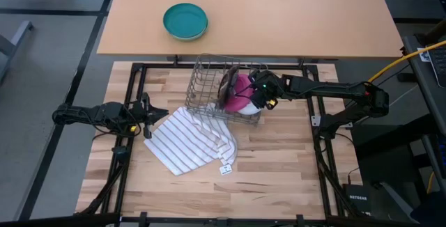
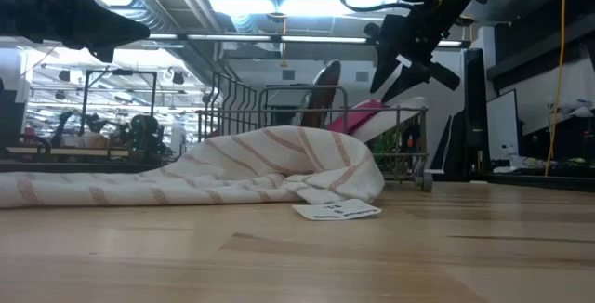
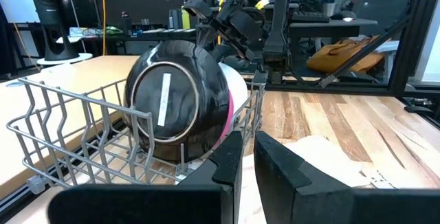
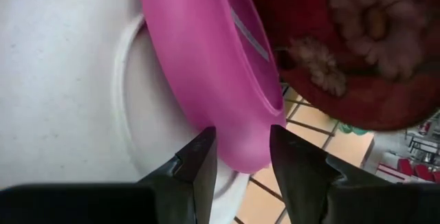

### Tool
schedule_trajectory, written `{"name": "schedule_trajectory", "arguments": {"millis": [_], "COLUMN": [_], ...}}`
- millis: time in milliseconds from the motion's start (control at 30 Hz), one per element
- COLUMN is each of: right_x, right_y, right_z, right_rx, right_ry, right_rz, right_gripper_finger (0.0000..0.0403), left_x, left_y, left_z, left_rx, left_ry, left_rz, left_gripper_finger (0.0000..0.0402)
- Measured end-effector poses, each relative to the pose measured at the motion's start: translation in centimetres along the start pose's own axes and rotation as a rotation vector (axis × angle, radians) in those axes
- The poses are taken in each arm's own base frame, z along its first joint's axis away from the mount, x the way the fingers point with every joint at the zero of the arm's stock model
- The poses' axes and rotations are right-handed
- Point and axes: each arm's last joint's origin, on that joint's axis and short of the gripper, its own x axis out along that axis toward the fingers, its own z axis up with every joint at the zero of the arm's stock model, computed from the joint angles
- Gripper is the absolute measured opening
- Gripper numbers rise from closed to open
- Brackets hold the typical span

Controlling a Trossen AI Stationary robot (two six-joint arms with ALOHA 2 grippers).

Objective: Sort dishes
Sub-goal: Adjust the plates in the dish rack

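Note:
Three plates stand on edge in a wire rack at mid-table: a dark red one, a magenta one and a pale one showing a whitish side. My right gripper hangs open over them and slants down. In the right wrist view its fingers stand on either side of the magenta plate's upper rim. The whitish plate and the dark red one flank that rim. In the low view its tips sit just above the plates. My left gripper waits shut at the table's left.
A white striped cloth with a tag lies bunched against the rack's near side, between the rack and my left gripper. A teal bowl sits on the lighter table beyond. Bare wood shows near the front edge and on the right.

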Motion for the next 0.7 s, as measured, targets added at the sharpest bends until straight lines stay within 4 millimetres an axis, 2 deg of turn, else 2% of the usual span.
{"name": "schedule_trajectory", "arguments": {"millis": [700], "right_x": [-0.11], "right_y": [0.88], "right_z": [-0.45], "right_rx": [-0.045], "right_ry": [0.076], "right_rz": [0.081], "right_gripper_finger": [0.0138], "left_x": [0.00], "left_y": [0.00], "left_z": [-0.13], "left_rx": [0.003], "left_ry": [0.013], "left_rz": [0.000], "left_gripper_finger": [0.0030]}}
